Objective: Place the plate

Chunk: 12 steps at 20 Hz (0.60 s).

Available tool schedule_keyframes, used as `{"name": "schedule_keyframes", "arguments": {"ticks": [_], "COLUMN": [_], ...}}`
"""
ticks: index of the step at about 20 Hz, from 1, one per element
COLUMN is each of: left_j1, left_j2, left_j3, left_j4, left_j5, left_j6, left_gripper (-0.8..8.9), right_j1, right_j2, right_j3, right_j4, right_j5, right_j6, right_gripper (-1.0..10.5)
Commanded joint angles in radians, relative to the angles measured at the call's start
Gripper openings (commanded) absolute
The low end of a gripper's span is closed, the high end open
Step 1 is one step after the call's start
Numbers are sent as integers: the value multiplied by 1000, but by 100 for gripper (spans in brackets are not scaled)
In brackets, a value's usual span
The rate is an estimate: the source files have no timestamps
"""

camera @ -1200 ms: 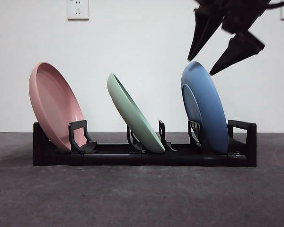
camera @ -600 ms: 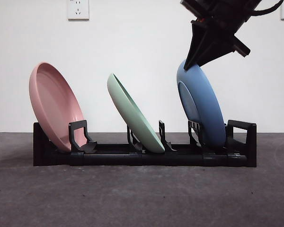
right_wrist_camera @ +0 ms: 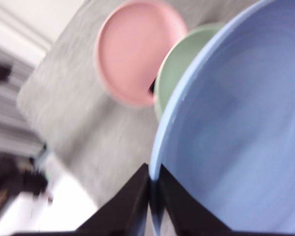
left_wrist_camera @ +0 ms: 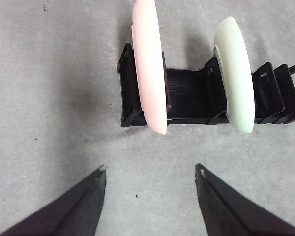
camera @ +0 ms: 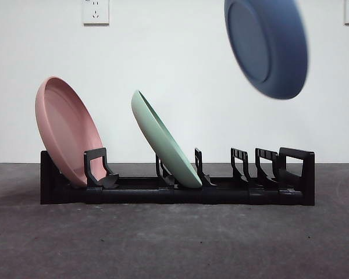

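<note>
Currently —
Blue plate [camera: 267, 46]: airborne, well above black rack [camera: 177, 189], tilted.
R end effector [right_wrist_camera: 154, 189]: clamped on plate rim.
L end effector [left_wrist_camera: 150, 172]: jaws wide, empty.
Rack end slots: vacant beside green plate [camera: 166, 142]; pink plate [camera: 67, 131] at far end.

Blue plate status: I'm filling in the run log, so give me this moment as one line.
blue plate: airborne, clear of rack | right hand: shut on its rim | left hand: open, idle | pink plate, green plate: racked

The left hand [left_wrist_camera: 150, 172] hangs over the grey bench [left_wrist_camera: 54, 88], its two black jaws spread wide with nothing between them. Ahead of it, well apart, a black rack [left_wrist_camera: 187, 93] holds a pink plate [left_wrist_camera: 150, 64] and a green plate [left_wrist_camera: 234, 73] on edge.
</note>
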Motion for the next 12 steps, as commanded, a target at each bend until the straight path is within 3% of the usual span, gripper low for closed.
{"name": "schedule_keyframes", "arguments": {"ticks": [1, 5, 8, 12], "left_j1": [0, 0, 0, 0], "left_j2": [7, 7, 7, 7], "left_j3": [24, 24, 24, 24], "left_j4": [5, 5, 6, 11], "left_j5": [2, 2, 2, 2], "left_j6": [11, 10, 10, 10], "left_gripper": [290, 289, 289, 290], "right_j1": [31, 103, 227, 476], "right_j2": [-75, -314, -483, -576], "right_j3": [-39, -316, -508, -614], "right_j4": [-21, 61, 103, 97], "right_j5": [-3, 28, 227, 474], "right_j6": [-67, -66, -61, -66], "right_gripper": [9, 9, 9, 9]}}
